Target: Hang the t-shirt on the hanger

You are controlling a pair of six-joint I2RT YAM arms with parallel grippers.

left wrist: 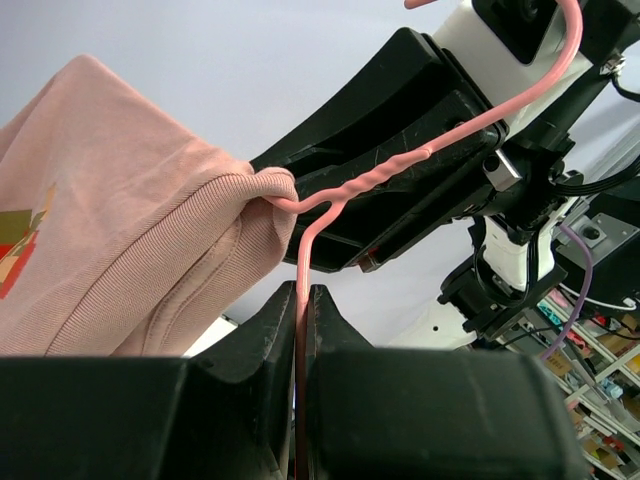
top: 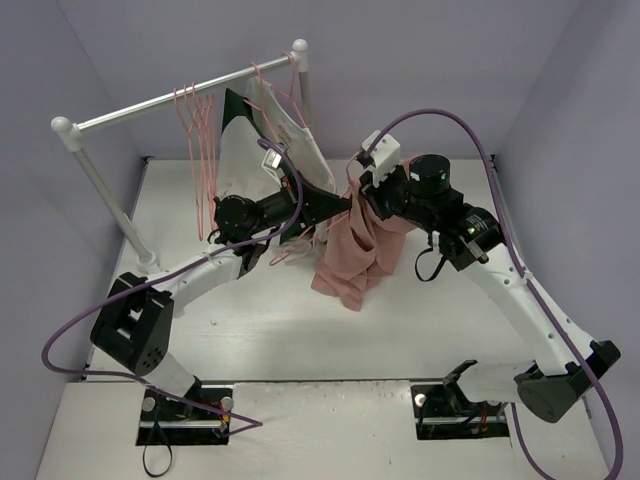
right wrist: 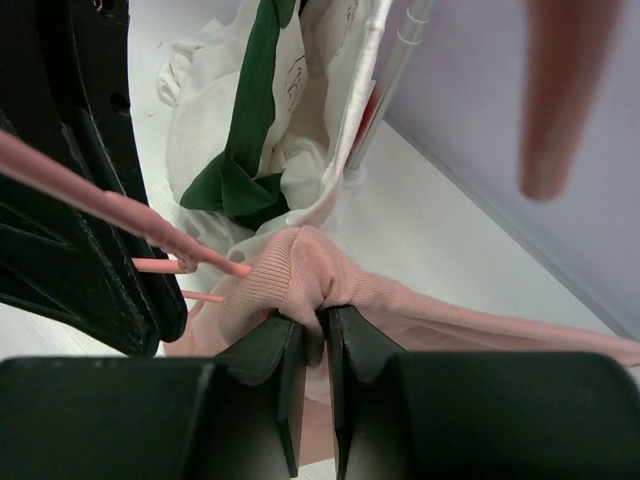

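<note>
threading the hanger (left wrist: 385,175) into the neck of the t-shirt (left wrist: 110,230) is the step you are in. your left gripper (left wrist: 303,300) is clamped tight on the hanger's wire just below its twisted part. your right gripper (right wrist: 322,325) pinches the ribbed collar (right wrist: 290,262), fingers nearly together. the shirt hangs between the two arms above the table (top: 250,330). next, by my judgement, you must hold the collar open and slide one wire shoulder inside without the cloth slipping off.
</note>
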